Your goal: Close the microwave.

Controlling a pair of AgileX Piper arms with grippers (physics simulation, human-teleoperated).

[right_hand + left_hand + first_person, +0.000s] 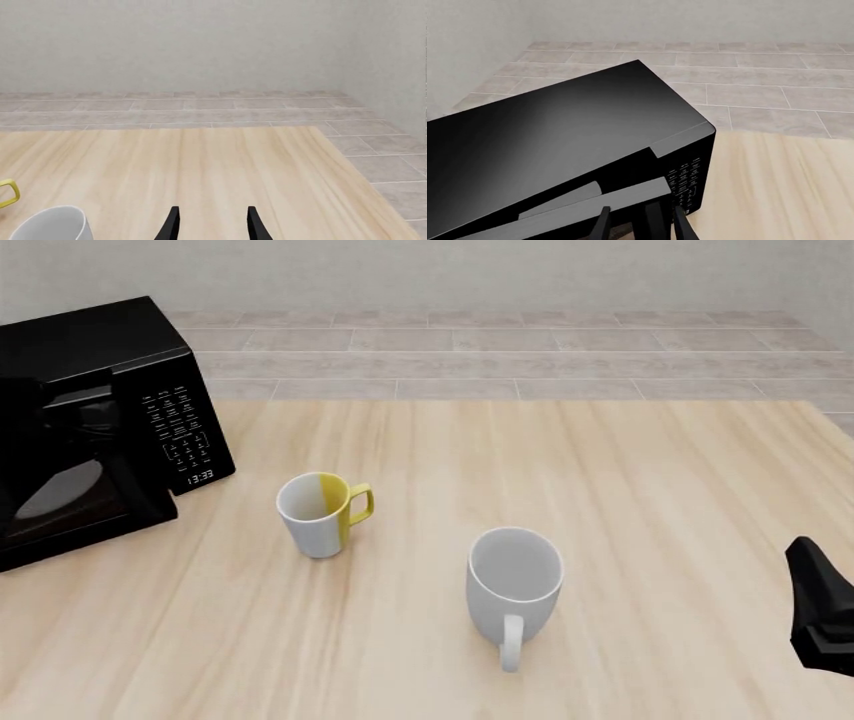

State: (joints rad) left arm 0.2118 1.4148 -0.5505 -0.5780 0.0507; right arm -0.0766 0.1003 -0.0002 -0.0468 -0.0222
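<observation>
The microwave point(100, 350) is a glossy black box at the table's far left, with a white-printed keypad point(180, 425) and a clock reading 13:33. Its dark-windowed door point(74, 490) stands slightly ajar, its lower corner sticking out past the keypad panel. In the left wrist view I see the microwave's top point(554, 140), the keypad point(687, 180) and the grey top edge of the door point(580, 210). My left gripper point(642, 210) is open just above and in front of that door edge. In the front view it is lost against the black microwave. My right gripper point(212, 220) is open and empty, low at the table's right point(817, 600).
A white and yellow mug point(318, 515) stands right of the microwave. A larger white mug point(514, 575) stands nearer the front middle; its rim shows in the right wrist view point(53, 225). Beyond the wooden table point(601, 470) lie a tiled floor and grey walls.
</observation>
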